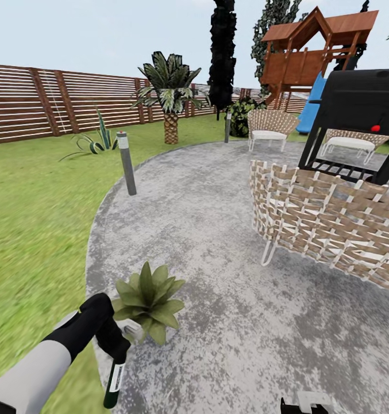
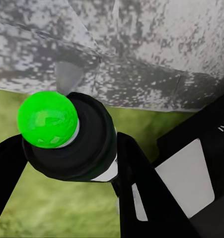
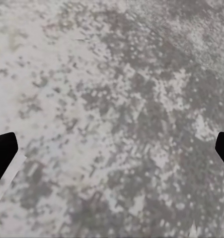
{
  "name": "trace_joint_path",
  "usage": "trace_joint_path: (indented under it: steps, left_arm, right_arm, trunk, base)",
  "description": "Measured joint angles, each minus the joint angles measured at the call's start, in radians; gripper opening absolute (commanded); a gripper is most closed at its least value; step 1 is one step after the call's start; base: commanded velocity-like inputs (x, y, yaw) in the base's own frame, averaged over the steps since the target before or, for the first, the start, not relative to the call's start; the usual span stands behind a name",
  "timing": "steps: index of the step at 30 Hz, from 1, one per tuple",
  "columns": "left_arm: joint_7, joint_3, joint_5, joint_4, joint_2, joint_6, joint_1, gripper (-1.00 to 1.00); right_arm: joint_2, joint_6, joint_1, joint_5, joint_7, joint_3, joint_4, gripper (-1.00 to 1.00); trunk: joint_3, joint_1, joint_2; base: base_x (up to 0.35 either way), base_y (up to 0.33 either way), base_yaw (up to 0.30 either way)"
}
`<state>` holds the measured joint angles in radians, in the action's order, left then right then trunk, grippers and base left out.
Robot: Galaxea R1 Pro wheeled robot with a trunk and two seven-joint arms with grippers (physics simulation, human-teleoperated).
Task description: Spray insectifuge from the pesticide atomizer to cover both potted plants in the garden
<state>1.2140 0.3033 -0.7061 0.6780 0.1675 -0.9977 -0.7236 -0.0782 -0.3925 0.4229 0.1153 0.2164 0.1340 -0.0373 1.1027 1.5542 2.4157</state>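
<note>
Head camera: we look forward and down over patio point(image 1: 217, 230) toward fence point(image 1: 39, 103). Left wrist camera: close above patio edge point(image 2: 141, 74) and lawn point(image 2: 52, 213). Right wrist camera: close over paving point(image 3: 116, 114). All share patio.

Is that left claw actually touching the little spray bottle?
Touching. In the left wrist view, the left gripper has its black fingers pressed against both sides of the pesticide atomizer.

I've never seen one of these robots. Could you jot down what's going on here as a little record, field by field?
Place: garden with lawn, round grey patio, wooden fence
Left gripper: shut on the pesticide atomizer, dark green end pointing down
Right gripper: open, above bare paving
Nearest plant: potted plant at the patio's edge, beside the left gripper
Furniture: wicker chair, black grill
</note>
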Motion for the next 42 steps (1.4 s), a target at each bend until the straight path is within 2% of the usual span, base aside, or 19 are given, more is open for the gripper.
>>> trace_joint_path:
  steps: [7,10,11,14,16,17,20,26,35,37,41,42]
  left_arm:
    - [-0.053,-0.010,0.004,-0.003,0.004,0.002,0.000,-1.00]
    - [-0.061,-0.062,0.005,-0.001,-0.003,0.003,0.000,-1.00]
    - [-0.067,-0.094,0.003,0.000,-0.005,0.004,0.000,-1.00]
    - [-0.077,-0.116,0.001,0.001,-0.008,0.005,0.000,-1.00]
    - [-0.086,-0.121,-0.001,0.002,-0.009,0.006,0.000,-1.00]
    - [-0.159,-0.119,-0.013,0.001,-0.010,0.005,-0.002,-1.00]
    - [-0.162,-0.118,-0.004,0.001,-0.010,-0.001,-0.002,-1.00]
    - [-0.161,-0.119,-0.004,0.001,-0.010,0.000,-0.002,-1.00]
    - [-0.162,-0.119,-0.005,0.001,-0.007,-0.002,-0.005,-1.00]
    - [-0.163,-0.119,-0.006,0.001,-0.005,-0.002,-0.006,-1.00]
    - [-0.167,-0.119,-0.006,0.001,0.001,-0.004,-0.009,-1.00]
    - [-0.187,-0.120,-0.009,0.001,0.003,-0.003,-0.010,-1.00]
  right_arm:
    - [0.000,0.000,0.000,-0.001,0.000,0.000,-0.001,1.00]
    - [-0.002,-0.001,0.000,-0.005,-0.005,0.001,0.000,1.00]
    - [-0.006,-0.002,0.000,-0.006,-0.006,0.002,-0.001,1.00]
    - [-0.008,-0.003,0.000,-0.006,-0.007,0.004,-0.007,1.00]
    - [-0.006,-0.004,0.000,-0.008,-0.008,0.005,-0.010,1.00]
    - [-0.009,-0.001,0.000,-0.010,-0.066,0.008,-0.059,1.00]
    - [-0.009,-0.002,0.000,-0.009,-0.068,0.006,-0.061,1.00]
    - [-0.009,-0.002,0.000,-0.009,-0.068,0.006,-0.061,1.00]
    - [-0.009,-0.002,0.000,-0.008,-0.068,0.006,-0.062,1.00]
    - [-0.008,-0.002,0.000,-0.008,-0.068,0.005,-0.063,1.00]
    - [-0.009,-0.003,0.000,-0.008,-0.070,0.005,-0.065,1.00]
    - [-0.009,-0.002,0.000,-0.009,-0.071,0.006,-0.065,1.00]
  trunk:
    - [0.000,0.000,0.000]
    - [0.000,0.000,0.000]
    - [0.000,0.000,0.000]
    - [0.000,0.000,0.000]
    - [0.000,0.000,0.000]
    - [0.004,0.004,0.007]
    - [0.015,0.012,0.021]
    - [0.018,0.012,0.021]
    - [0.058,0.046,0.084]
    - [0.068,0.047,0.084]
    - [0.070,0.047,0.084]
    - [0.070,0.047,0.084]
  base:
    - [0.001,-0.095,0.001]
    - [0.000,-0.010,0.000]
    - [0.000,-0.003,0.000]
    - [0.000,-0.001,0.000]
    - [0.000,0.000,0.000]
    - [0.000,0.000,0.000]
    - [0.000,0.000,0.000]
    - [0.000,0.000,0.000]
    - [0.000,0.000,0.000]
    - [0.000,0.000,0.000]
    - [0.000,0.000,0.000]
    - [0.000,0.000,0.000]
